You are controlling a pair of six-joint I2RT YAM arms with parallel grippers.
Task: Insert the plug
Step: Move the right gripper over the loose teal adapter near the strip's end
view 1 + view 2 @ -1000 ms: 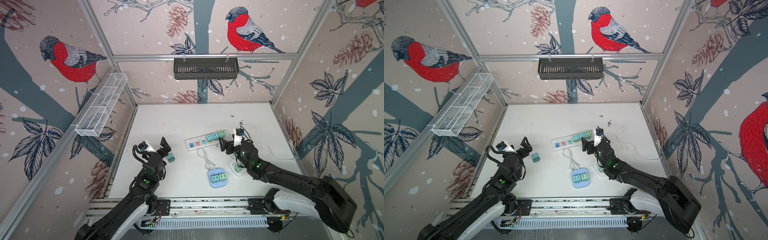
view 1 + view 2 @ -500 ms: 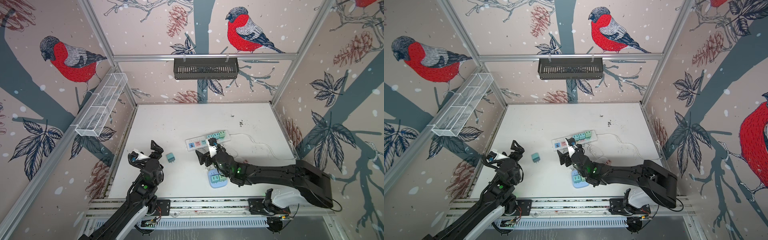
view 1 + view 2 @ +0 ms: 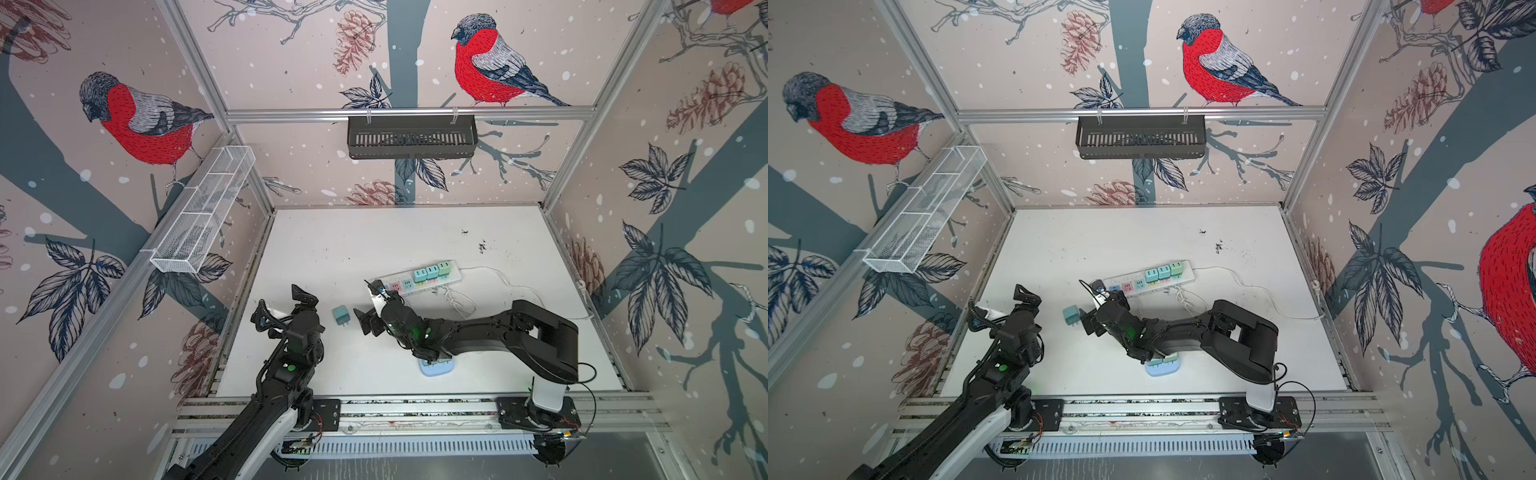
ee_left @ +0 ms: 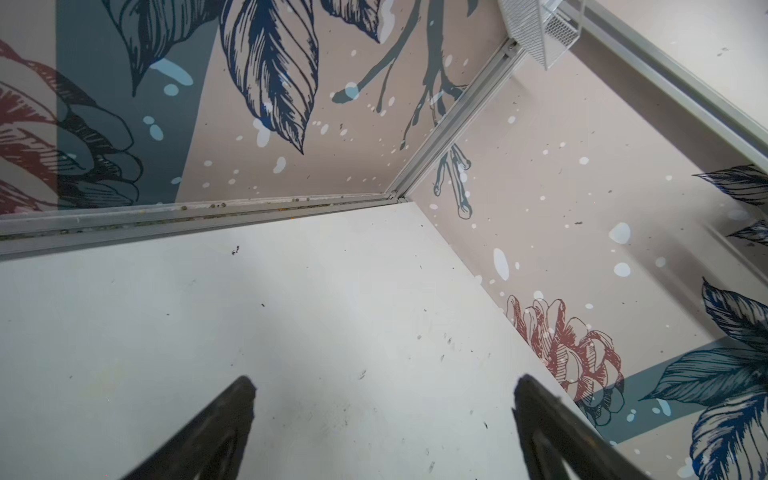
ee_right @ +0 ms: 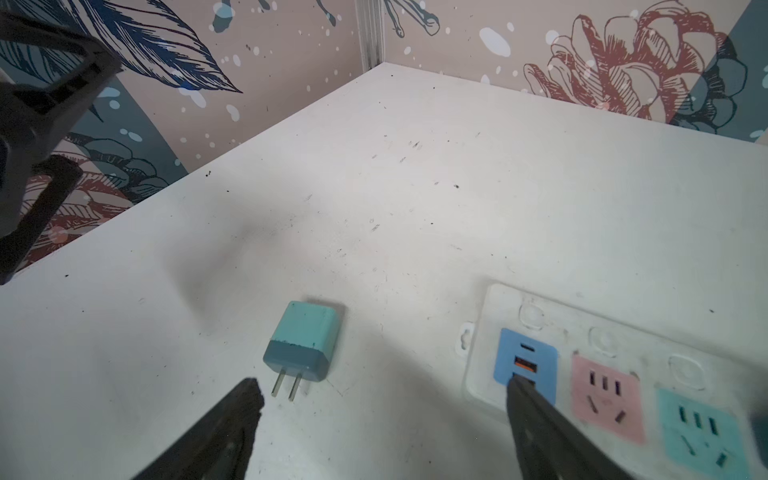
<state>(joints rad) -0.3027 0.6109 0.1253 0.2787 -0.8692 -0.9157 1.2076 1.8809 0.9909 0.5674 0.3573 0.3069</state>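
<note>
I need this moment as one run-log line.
plug: loose on table | right gripper: open, near plug | left gripper: open, empty | power strip: pink socket free

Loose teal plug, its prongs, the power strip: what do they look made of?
Teal plug: looks like moulded plastic with a matte finish, two-tone, with rounded edges and a ragged, worn line where the darker band starts.
Prongs: bare metal, seen as two flat, dull grey blades.
Power strip: white plastic shell, scuffed and grubby. The coloured socket faces may be plastic inserts or stickers; I cannot tell which.
</note>
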